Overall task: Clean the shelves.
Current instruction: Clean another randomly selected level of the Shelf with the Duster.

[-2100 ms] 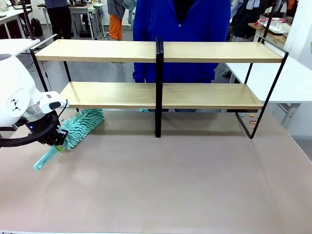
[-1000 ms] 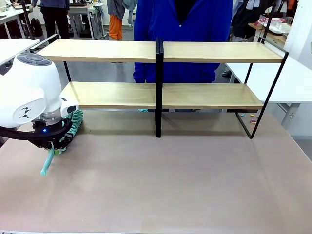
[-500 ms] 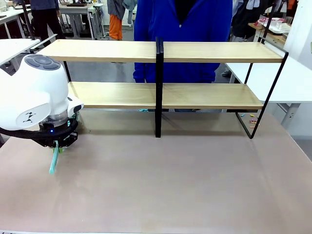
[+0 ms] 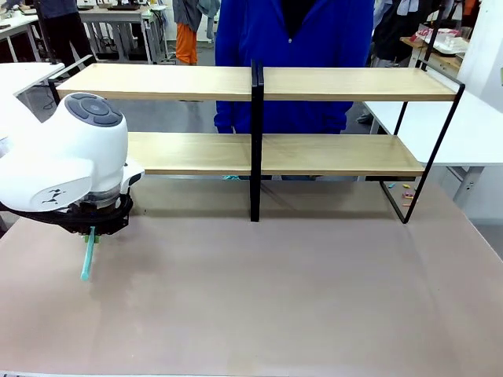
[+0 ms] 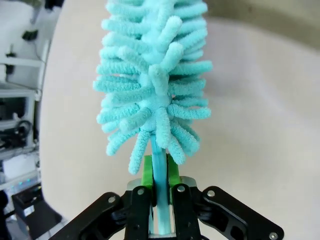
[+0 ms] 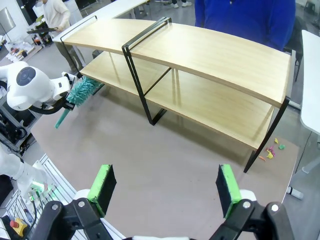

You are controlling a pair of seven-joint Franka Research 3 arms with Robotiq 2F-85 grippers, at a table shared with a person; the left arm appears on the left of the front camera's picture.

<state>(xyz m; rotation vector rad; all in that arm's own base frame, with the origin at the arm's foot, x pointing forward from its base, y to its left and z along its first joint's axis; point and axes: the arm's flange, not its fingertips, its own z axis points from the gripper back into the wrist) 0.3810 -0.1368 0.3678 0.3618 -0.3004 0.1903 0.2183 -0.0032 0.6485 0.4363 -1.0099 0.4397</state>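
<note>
The shelves (image 4: pixel 330 82) are two long pale wooden boards in a thin black frame with a black centre post (image 4: pixel 255 141), spanning the far half of the table. My left gripper (image 5: pixel 159 176) is shut on the thin handle of a fluffy teal duster (image 5: pixel 152 85). In the front view my left arm (image 4: pixel 71 165) hangs at the left end of the lower board, and the duster's handle (image 4: pixel 87 255) sticks out beneath it. In the right wrist view the duster's head (image 6: pixel 82 90) sits at the end of the lower board (image 6: pixel 210 102). My right gripper (image 6: pixel 164 186) is open, high above the table's front.
A person in a blue top (image 4: pixel 295 35) stands right behind the shelves. White tables stand at the right (image 4: pixel 471 133) and the far left (image 4: pixel 20 72). The grey-brown table top (image 4: pixel 275 283) lies bare in front of the shelves. Small coloured scraps (image 6: pixel 272 149) lie on the table by the shelves' right end.
My left arm has moved right, toward the lower board's left end. The duster has swung from lying slantwise to pointing away from the camera, its head now hidden behind the wrist.
</note>
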